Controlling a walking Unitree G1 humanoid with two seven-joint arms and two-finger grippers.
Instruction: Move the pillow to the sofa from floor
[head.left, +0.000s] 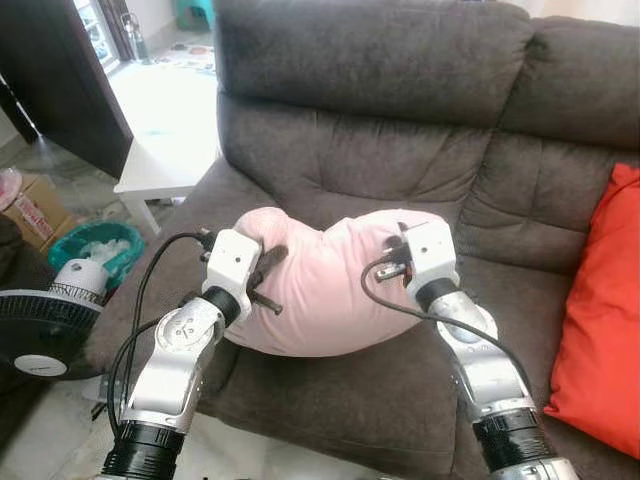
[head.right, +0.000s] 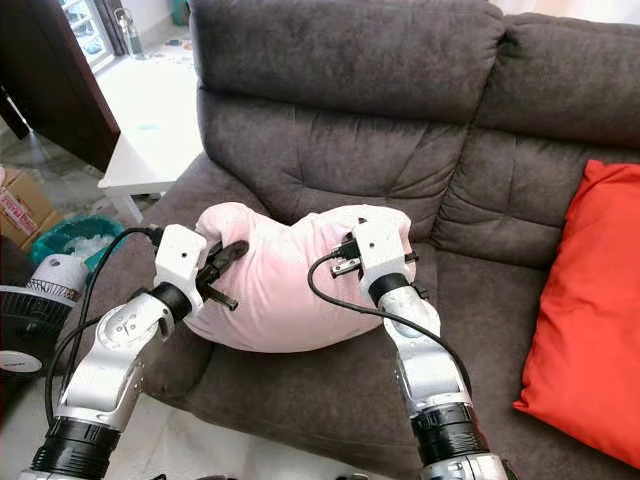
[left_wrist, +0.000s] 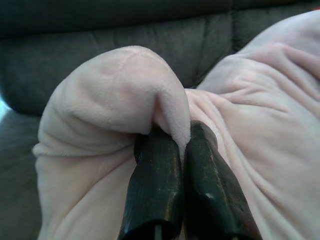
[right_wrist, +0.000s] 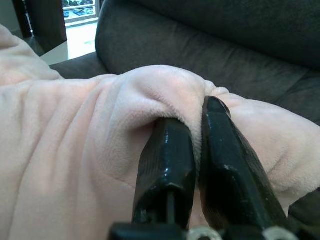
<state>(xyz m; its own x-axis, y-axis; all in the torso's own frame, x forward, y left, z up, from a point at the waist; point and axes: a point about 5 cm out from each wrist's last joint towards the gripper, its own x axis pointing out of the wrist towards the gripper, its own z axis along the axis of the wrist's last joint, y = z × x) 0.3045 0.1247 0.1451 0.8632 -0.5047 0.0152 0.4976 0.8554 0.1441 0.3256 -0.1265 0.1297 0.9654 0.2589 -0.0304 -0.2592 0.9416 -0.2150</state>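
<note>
Both grippers, left (left_wrist: 182, 150) and right (right_wrist: 197, 135), pinching pillow (head.left: 320, 290) folds; you're lowering onto sofa (head.left: 380, 150) seat, 12 o'clock; release together.

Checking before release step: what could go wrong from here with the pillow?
1. Both the left gripper and the right gripper pinch only thin folds of the pink pillow; the plush could slip out.
2. The pillow is held over the middle of the sofa seat, bent between the arms; released here, it might roll off the edge.
3. A pad could snag the fabric on opening and drag the pillow back.
</note>
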